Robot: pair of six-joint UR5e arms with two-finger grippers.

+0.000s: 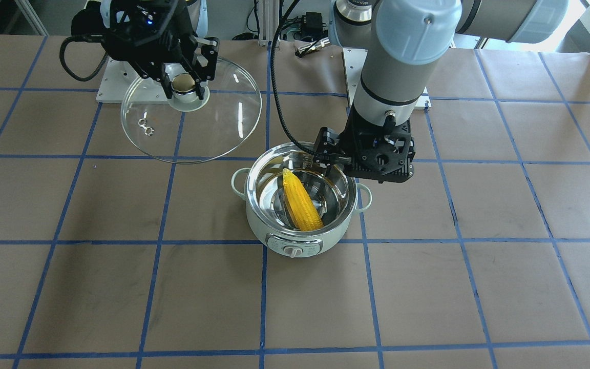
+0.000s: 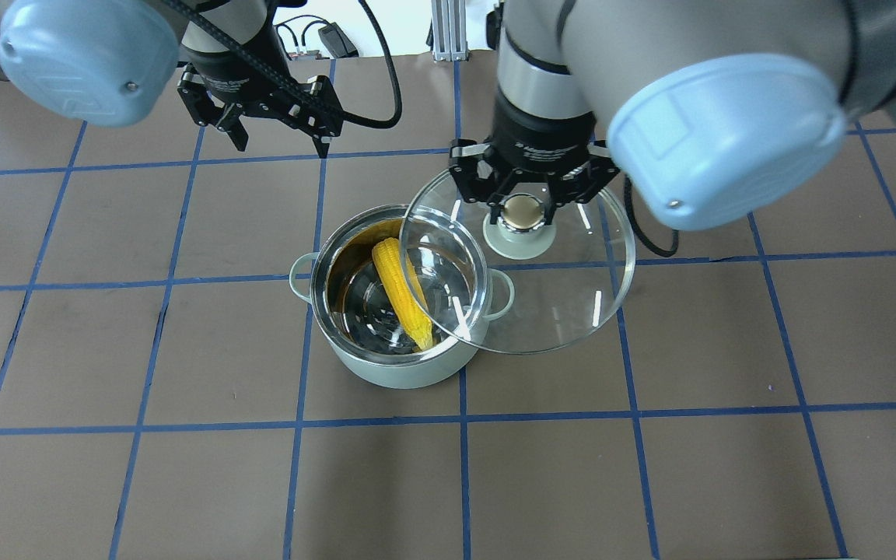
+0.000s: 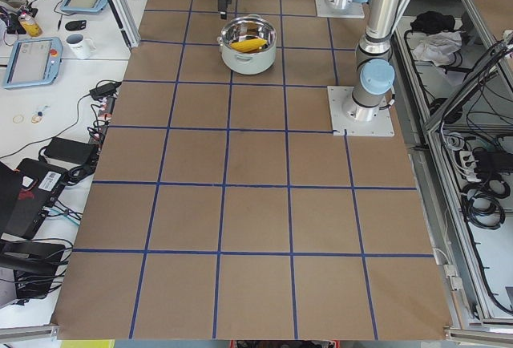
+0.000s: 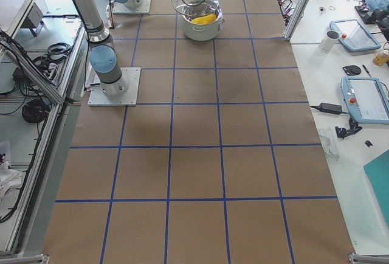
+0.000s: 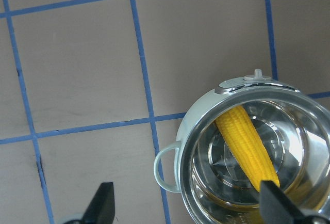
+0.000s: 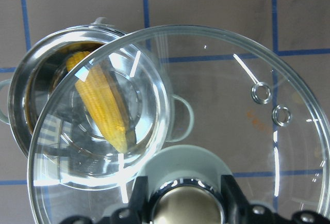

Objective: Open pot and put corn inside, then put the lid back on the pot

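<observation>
The mint-green pot [image 2: 386,372] stands open at the table's middle, with its dial panel [image 1: 293,249] on the far side from me. The yellow corn [image 2: 403,293] lies slanted inside it and also shows in the front view [image 1: 302,203] and the left wrist view [image 5: 247,150]. My right gripper [image 2: 523,207] is shut on the beige knob [image 1: 185,83] of the glass lid [image 2: 565,307]. It holds the lid in the air to the pot's right, with the lid's edge over the pot's rim. My left gripper [image 2: 281,141] is open and empty above the table, just beyond the pot.
The table is brown paper with a grid of blue tape lines [image 2: 300,424]. A black cable [image 1: 277,102] hangs from the left arm near the pot. The arm base plates [image 1: 113,82] sit at the robot's side of the table.
</observation>
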